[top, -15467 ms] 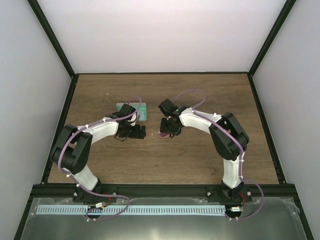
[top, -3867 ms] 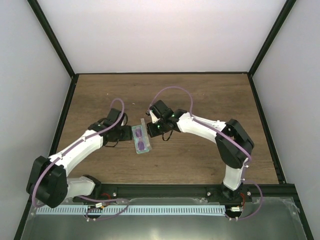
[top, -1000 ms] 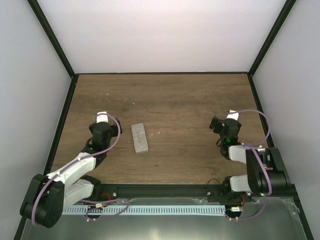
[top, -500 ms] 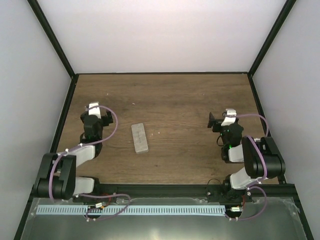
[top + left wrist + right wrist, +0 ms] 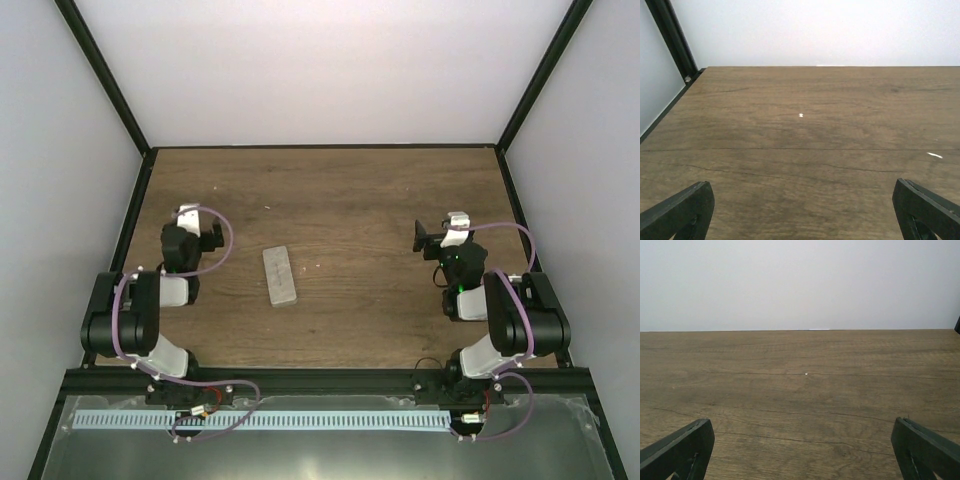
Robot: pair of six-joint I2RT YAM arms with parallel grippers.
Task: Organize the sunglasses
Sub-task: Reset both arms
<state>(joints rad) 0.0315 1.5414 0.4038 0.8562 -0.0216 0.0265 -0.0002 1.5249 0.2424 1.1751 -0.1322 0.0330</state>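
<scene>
From my seat, the left gripper (image 5: 203,228) sits folded close to its own base at the left side of the table (image 5: 350,190). Its wrist view shows the two dark fingers (image 5: 682,212) spread wide at the bottom corners with only bare wood between them, so it is holding nothing.

To its right, well apart from both arms, the grey case (image 5: 281,276) lies flat with its lid down, angled a little, somewhat nearer the left arm. I cannot see the sunglasses in any view. My guess is that they are inside the shut case, but I can't confirm that from here.

Further right, the right gripper (image 5: 438,233) is tucked in over its base in much the same way. Its fingers (image 5: 680,450) are also wide apart with nothing between them.

I read the step in hand as parking the arms with the job close to done. To do it well, I would:
- keep both sets of fingers apart;
- make any wrist motion slow and away from the middle of the table, so nothing clips the case and pops the lid;
- look at the lid seam from overhead before calling it finished (the overhead view is too small to show whether it is fully seated).

I can read no brand, label or writing on the case, the arms or the table. The only marks are a few tiny white specks (image 5: 801,115) on the wood.
</scene>
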